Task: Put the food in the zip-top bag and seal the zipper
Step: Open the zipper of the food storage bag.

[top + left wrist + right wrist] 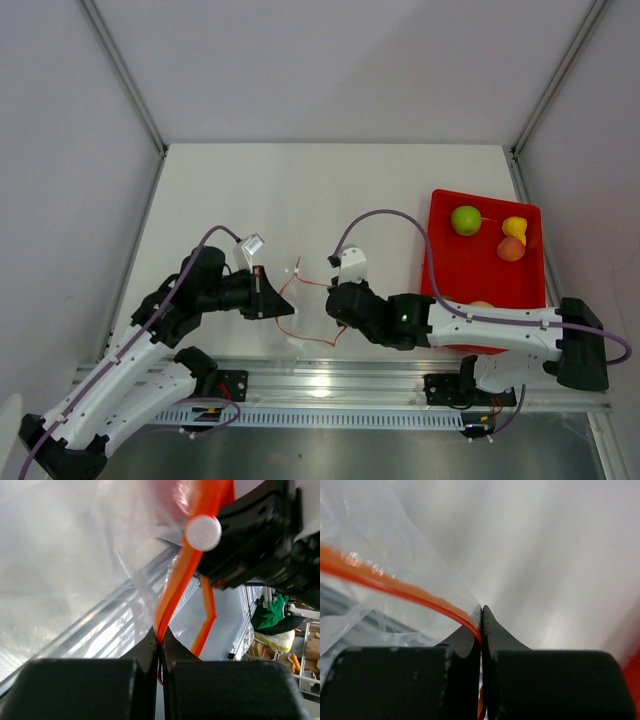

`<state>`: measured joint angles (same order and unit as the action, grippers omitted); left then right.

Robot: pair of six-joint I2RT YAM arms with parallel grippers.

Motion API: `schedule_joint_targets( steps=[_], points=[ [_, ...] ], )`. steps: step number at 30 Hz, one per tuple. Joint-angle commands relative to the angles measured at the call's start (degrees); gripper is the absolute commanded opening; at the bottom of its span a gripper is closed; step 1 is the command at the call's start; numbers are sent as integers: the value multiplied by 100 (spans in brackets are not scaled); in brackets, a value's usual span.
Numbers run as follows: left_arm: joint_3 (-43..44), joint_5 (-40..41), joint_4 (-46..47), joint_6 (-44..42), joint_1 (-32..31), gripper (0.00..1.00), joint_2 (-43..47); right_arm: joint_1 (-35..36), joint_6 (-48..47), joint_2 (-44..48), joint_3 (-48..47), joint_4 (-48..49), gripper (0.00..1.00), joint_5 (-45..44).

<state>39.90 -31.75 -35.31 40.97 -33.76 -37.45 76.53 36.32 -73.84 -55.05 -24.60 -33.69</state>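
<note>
1. The left gripper has its two black fingers pressed tight together, clamped on the zipper. This thin orange-red strip rises out of the fingertips.
2. The right gripper is pinched just as tightly on the same strip, at another place along it. In its wrist view the strip comes in from the left and ends between the fingertips.
3. A round white slider tab sits on the strip. In the left wrist view it is right beside the dark body of the right gripper.
4. The zip-top bag, clear and crinkly, is held by its mouth edge between the two grippers. It is above the near middle of the white table. Whether its lower part touches the table cannot be told.
5. Between the grippers the strip splits into two orange lines, so the mouth is parted there.
6. The food lies in a red tray on the right side of the table, well apart from the bag.
7. At the tray's far end are a lime-green apple, a yellow pear and an orange piece touching the pear.
8. Another orange piece shows at the tray's near edge, mostly hidden by the right arm.
</note>
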Motion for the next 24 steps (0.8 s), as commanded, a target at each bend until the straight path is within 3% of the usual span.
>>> schedule_joint_targets(
  steps=[1, 6, 13, 16, 17, 19, 20, 24],
  points=[
    [220, -77, -38, -37, -43, 1, 27, -77, 508, 353, -296, -1229, 0, -1647],
    [106, -411, 165, 34, -43, 1, -43, -156, 666, 388, -121, -1539, 0, -1843],
    [71, -350, 208, 60, -43, 1, -192, -191, 386, 414, 143, -988, 1, -1281],
    [-9, -455, 393, 174, -43, 1, -254, -183, 34, 441, 152, -494, 14, -798],
    [26, -429, 393, 183, -34, 1, -289, -191, -158, 450, 143, -371, 30, -658],
    [53, -368, 385, 201, -43, 0, -385, -183, -317, 450, 108, -91, 47, -279],
    [53, -332, 393, 209, -34, 1, -412, -165, -396, 432, 12, -71, 61, -183],
    [44, 88, 358, 280, -43, 1, -517, -42, -668, 458, -322, -106, 75, 12]
  ],
)
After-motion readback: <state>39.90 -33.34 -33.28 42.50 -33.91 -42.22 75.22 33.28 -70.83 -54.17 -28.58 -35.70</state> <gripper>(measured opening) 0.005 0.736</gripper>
